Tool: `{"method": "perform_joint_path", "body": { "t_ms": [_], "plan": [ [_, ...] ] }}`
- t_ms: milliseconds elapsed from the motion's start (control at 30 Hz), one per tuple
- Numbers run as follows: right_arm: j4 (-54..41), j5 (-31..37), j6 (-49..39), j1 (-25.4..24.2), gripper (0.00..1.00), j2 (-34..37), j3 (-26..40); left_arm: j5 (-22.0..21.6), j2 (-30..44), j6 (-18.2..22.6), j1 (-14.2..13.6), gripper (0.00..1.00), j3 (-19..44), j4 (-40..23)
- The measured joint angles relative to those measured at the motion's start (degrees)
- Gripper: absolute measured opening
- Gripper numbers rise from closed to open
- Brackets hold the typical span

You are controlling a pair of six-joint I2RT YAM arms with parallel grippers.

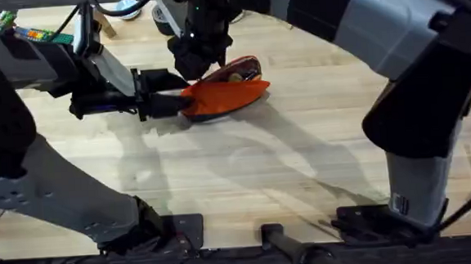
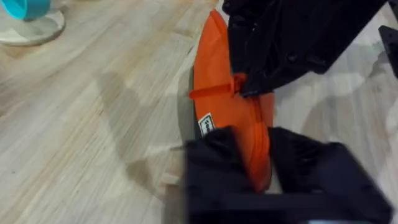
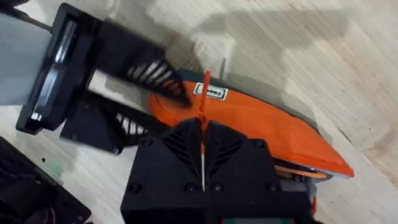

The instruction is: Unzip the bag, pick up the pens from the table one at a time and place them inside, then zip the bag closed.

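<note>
So the table (image 1: 246, 172) is a big light wooden top made of long planks, grain pretty visible, and most of it is bare. At the far edge there's a pale round thing with a teal bit on top (image 2: 28, 18), can't really tell what it is. Some bright green and multicoloured stuff (image 1: 29, 32) sits at the far left corner, too small to make out.

The bag (image 1: 225, 96) is the orange pouch, lying on the table toward the far middle, a white label (image 3: 210, 92) on its side. The far end looks gaping a little, there's a dark reddish inside with something small and yellowish in it (image 1: 236, 77), but I can't tell if that's a pen.

The left gripper (image 1: 186, 101) comes in from the left and is closing on the near-left end of the bag, one finger each side of the fabric. The right gripper (image 3: 203, 127) comes down from above, fingers pinched together on the thin orange zipper pull (image 3: 204, 99), which sticks up off the top of the bag near the left gripper's end
</note>
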Motion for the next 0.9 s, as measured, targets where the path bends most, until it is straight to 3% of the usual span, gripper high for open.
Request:
{"method": "perform_joint_path", "body": {
  "t_ms": [67, 133, 900],
  "plan": [
    [0.0, 0.0, 0.0, 0.0, 0.030, 0.0, 0.0, -0.1, 0.0, 0.1, 0.0, 0.113, 0.0, 0.1],
    [0.0, 0.0, 0.0, 0.0, 0.030, 0.0, 0.0, 0.0, 0.0, 0.2, 0.0, 0.050, 0.0, 0.2],
    [-1.2, -0.2, 0.0, -0.8, 0.030, 0.0, 0.3, -0.1, 0.0, 0.1, 0.0, 0.041, 0.0, 0.8]
  ]
}}
